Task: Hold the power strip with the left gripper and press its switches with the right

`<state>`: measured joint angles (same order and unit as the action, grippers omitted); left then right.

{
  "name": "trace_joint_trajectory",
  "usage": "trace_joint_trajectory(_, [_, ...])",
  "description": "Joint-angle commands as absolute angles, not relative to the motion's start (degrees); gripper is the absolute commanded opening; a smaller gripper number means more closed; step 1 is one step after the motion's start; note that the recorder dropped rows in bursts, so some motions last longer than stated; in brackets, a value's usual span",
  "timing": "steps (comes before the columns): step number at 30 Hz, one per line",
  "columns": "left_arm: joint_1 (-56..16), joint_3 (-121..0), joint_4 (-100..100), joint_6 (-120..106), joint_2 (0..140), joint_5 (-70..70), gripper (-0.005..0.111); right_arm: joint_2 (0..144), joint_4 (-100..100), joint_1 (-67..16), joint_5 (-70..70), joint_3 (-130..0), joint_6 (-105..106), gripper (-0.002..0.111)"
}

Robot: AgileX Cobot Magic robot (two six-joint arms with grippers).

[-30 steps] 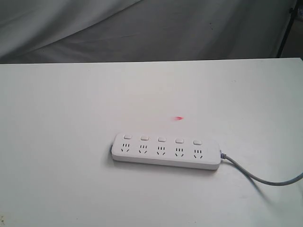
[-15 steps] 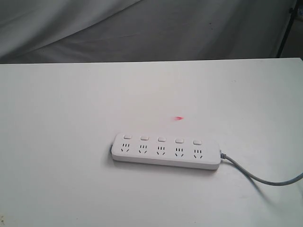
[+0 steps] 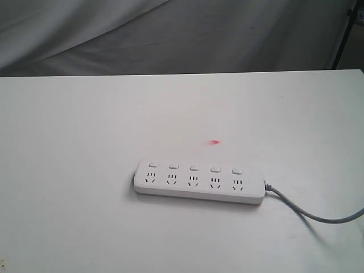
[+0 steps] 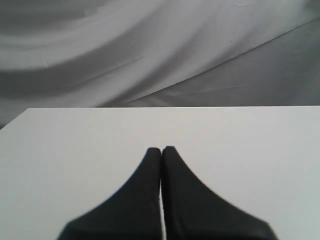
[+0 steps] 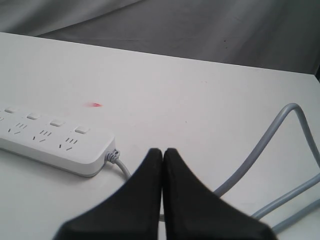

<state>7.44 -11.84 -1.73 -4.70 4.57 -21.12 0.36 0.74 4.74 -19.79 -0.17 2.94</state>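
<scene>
The power strip (image 3: 199, 182) has not moved on the table (image 3: 74, 170). The left gripper (image 4: 161, 150) and right gripper (image 5: 163, 151) are both pinched closed, holding nothing.

White table (image 3: 68, 170), power strip (image 3: 199, 181) lying flat, grey cord (image 3: 318, 216), small red mark (image 3: 215, 142)

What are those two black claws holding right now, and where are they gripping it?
Nothing. The left gripper and the right gripper are both shut and empty; the power strip lies untouched on the table.
</scene>
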Motion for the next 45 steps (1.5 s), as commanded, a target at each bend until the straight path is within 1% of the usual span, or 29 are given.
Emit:
trace_joint_trajectory(1, [7.13, -19.15, -9.16, -15.98, 15.88, -20.76, 0.000, 0.00, 0.48, 5.12, -19.77, 0.00, 2.81, 0.000])
trace_joint_trajectory(4, [7.13, -24.66, -13.51, -25.04, 25.19, -19.86, 0.000, 0.00, 0.48, 5.12, -19.77, 0.00, 2.81, 0.000])
trace_joint_trajectory(6, [7.13, -26.87, -13.70, -26.31, 30.54, -18.63, 0.000, 0.00, 0.48, 5.12, -19.77, 0.00, 2.81, 0.000])
trace_joint_trajectory(8, [7.13, -28.57, -18.86, -32.94, 35.09, -17.79, 0.000, 0.00, 0.48, 5.12, -19.77, 0.00, 2.81, 0.000])
trace_joint_trajectory(11, [7.13, -30.30, -40.93, -57.32, 42.16, -17.15, 0.000, 0.00, 0.48, 5.12, -19.77, 0.00, 2.81, 0.000])
trace_joint_trajectory(13, [7.83, -30.30, -52.97, -68.09, 46.10, -16.11, 0.000, 0.00, 0.48, 5.12, -19.77, 0.00, 2.81, 0.000])
trace_joint_trajectory(15, [8.81, -30.30, -56.38, -70.88, 48.57, -16.11, 0.000, 0.00, 0.48, 5.12, -19.77, 0.00, 2.81, 0.000])
trace_joint_trajectory(20, [12.25, -30.30, -57.58, -71.78, 52.27, -16.11, 0.000, 0.00, 0.48, 5.12, -19.77, 0.00, 2.81, 0.000])
trace_joint_trajectory(23, [14.19, -30.30, -65.70, -82.14, 54.06, -17.31, 0.000, 0.00, 0.48, 5.12, -19.77, 0.00, 2.81, 0.000])
trace_joint_trajectory(28, [17.77, -30.30, -84.27, -105.95, 57.69, -24.94, 0.000, 0.00, 0.48, 5.12, -19.77, 0.00, 2.81, 0.000])
trace_joint_trajectory(32, [21.67, -30.30, -93.65, -120.11, 61.33, -35.86, 0.000, 0.00, 0.48, 5.12, -19.77, 0.00, 2.81, 0.000])
trace_joint_trajectory(38, [29.54, -30.30, -93.77, -120.00, 67.40, -45.40, 0.000, 0.00, 0.48, 5.12, -19.77, 0.00, 2.81, 0.000])
trace_joint_trajectory(45, [36.68, -30.30, -86.79, -120.00, 73.67, -54.83, 0.000, 0.00, 0.48, 5.12, -19.77, 0.00, 2.81, 0.000])
